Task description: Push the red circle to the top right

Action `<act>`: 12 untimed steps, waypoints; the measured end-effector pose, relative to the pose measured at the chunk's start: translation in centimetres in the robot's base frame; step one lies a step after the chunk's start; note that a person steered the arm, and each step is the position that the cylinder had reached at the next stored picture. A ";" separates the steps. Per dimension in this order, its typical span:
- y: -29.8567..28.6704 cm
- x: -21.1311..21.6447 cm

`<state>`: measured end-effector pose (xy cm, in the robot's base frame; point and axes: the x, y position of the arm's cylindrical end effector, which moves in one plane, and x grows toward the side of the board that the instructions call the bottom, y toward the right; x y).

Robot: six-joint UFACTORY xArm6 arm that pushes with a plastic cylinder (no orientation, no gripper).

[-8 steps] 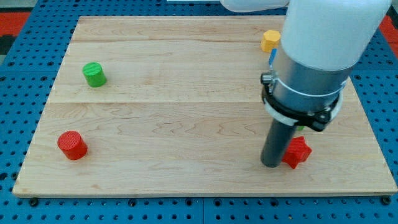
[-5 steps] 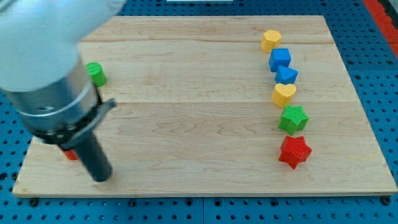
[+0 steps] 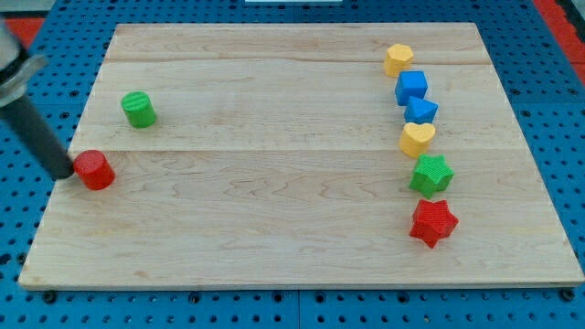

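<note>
The red circle (image 3: 94, 170) lies on the wooden board (image 3: 274, 183) near its left edge, below the green circle (image 3: 139, 110). My tip (image 3: 63, 172) is at the red circle's left side, touching it or nearly so. The dark rod slants up toward the view's top left corner.
A column of blocks runs down the view's right side: a yellow block (image 3: 398, 59), a blue cube (image 3: 411, 87), a blue block (image 3: 420, 111), a yellow heart (image 3: 417, 139), a green star (image 3: 431, 175) and a red star (image 3: 432, 222). Blue pegboard surrounds the board.
The arm swept from the red star on the right to the far left. The red circle has shifted up and slightly left from its earlier spot. The tip now sits at its left side.
</note>
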<state>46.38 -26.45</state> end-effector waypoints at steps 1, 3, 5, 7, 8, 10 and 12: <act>6.4 -2.2; 0.1 0.8; 13.1 2.9; 20.5 -1.8; 20.8 0.8; 26.3 -5.1; 30.8 -12.0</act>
<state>34.38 4.40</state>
